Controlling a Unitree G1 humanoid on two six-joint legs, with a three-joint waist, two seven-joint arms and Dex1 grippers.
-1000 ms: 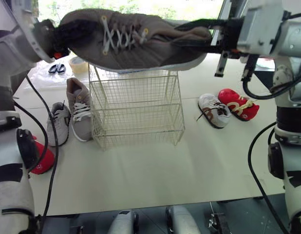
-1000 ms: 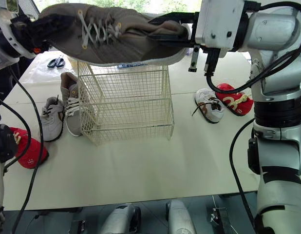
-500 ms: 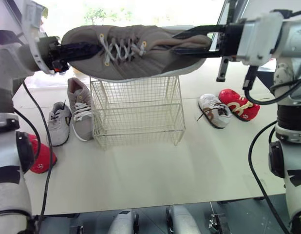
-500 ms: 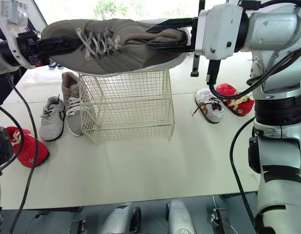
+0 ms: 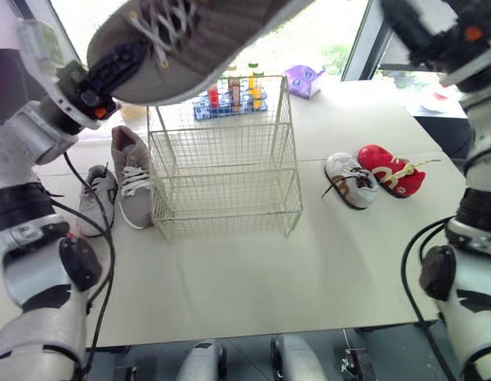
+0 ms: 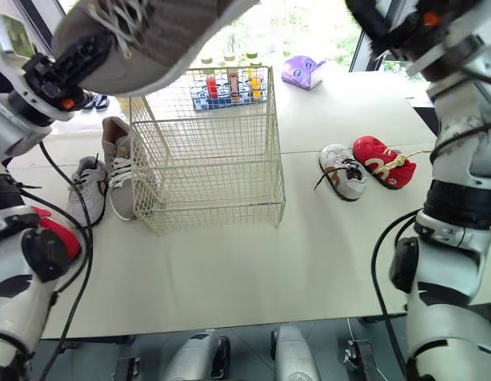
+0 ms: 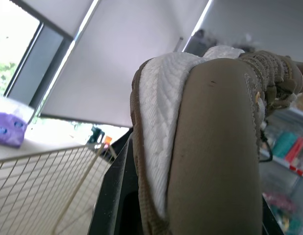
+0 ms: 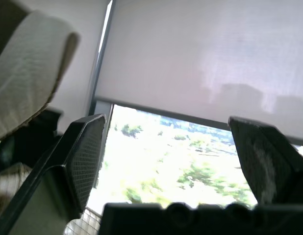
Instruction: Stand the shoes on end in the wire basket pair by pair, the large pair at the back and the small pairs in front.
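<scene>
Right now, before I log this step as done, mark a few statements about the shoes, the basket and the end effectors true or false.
1. The wire basket holds no shoes. True.
2. The left end effector grips the large brown shoe up over the basket. True.
3. The right end effector is clamped on that shoe. False: it is open, holding nothing.
4. The other brown shoe lies to the basket's right. False: it lies on its left, beside a small grey shoe.

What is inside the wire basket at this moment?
No shoes show inside the wire basket. The brown shoe, held by the left gripper, hangs above and covers part of its rim.
</scene>
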